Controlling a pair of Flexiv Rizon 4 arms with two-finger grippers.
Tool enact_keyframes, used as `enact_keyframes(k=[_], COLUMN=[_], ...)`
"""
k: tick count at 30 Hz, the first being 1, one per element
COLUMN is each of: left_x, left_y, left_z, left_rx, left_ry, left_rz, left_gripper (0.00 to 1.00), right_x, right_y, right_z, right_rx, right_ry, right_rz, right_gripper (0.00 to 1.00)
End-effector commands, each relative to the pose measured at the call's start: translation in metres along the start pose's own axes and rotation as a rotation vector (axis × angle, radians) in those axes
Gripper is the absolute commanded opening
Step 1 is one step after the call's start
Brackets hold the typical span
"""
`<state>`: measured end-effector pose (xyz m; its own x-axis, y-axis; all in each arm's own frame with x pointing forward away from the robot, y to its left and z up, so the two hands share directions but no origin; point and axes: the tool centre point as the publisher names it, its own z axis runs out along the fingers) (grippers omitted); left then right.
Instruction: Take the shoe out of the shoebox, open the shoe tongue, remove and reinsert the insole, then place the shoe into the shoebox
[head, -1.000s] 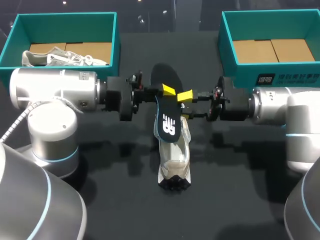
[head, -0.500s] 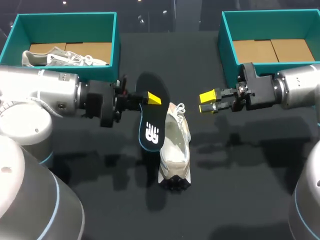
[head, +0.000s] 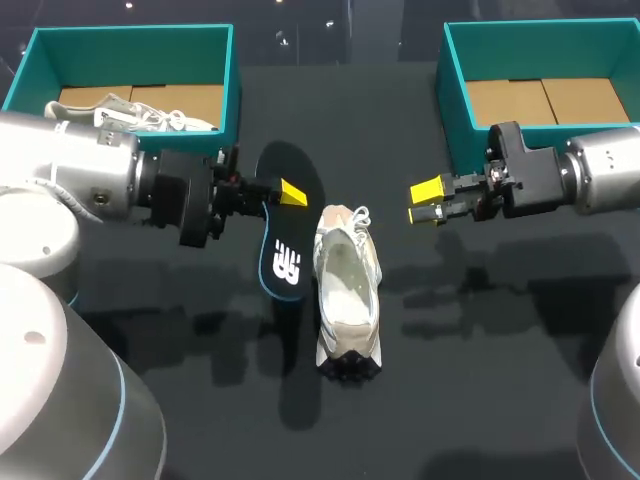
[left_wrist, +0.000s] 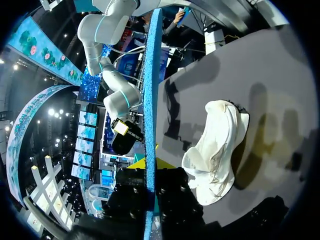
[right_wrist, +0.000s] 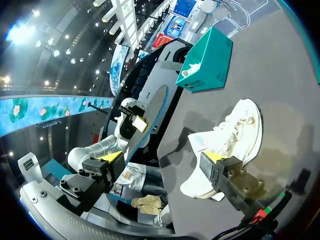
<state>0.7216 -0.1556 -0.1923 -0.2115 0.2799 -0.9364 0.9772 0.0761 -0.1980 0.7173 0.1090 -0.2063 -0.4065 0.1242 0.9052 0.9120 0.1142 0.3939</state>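
Beside shoe (head: 347, 290), insole (head: 284, 256) pinched in left gripper (head: 288, 194); right gripper (head: 427, 201) spread, apart.

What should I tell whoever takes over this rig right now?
Grippers: the left gripper is shut on the black insole, held beside the shoe. The right gripper is open and holds nothing, on the shoe's other side.
Things: the shoe lies on the table between the left box and the right box. Another shoe lies in the left box.
Done: shoe out, insole removed.
Left: reinsert the insole, put the shoe into the shoebox.
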Motion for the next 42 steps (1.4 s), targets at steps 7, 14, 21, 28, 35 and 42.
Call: enact_keyframes(k=[7, 14, 21, 28, 35, 42], left_x=[-0.005, 0.005, 0.018, 0.027, 0.027, 0.036], left_y=[-0.048, -0.077, -0.098, -0.112, -0.112, -0.112], left_z=[0.008, 0.011, 0.026, 0.04, 0.04, 0.053], left_rx=[-0.015, -0.012, 0.0, 0.083, 0.083, 0.103], left_ry=[0.084, 0.112, 0.124, 0.123, 0.123, 0.132], left_rz=[-0.255, -0.43, -0.581, -0.772, -0.772, -0.773], left_gripper=[0.0, 0.0, 0.0, 0.0, 0.0, 0.0], right_x=[0.014, 0.004, -0.011, -0.025, -0.025, -0.029], right_y=[-0.044, -0.072, -0.09, -0.098, -0.098, -0.1], right_z=[-0.036, -0.046, -0.048, -0.043, -0.043, -0.033], right_rx=[0.19, 0.346, 0.446, 0.516, 0.516, 0.573], right_ry=[-0.309, -0.446, -0.513, -0.523, -0.523, -0.534], right_rz=[-0.407, -0.576, -0.694, -0.705, -0.705, -0.749], right_gripper=[1.0, 1.0, 1.0, 1.0, 1.0, 1.0])
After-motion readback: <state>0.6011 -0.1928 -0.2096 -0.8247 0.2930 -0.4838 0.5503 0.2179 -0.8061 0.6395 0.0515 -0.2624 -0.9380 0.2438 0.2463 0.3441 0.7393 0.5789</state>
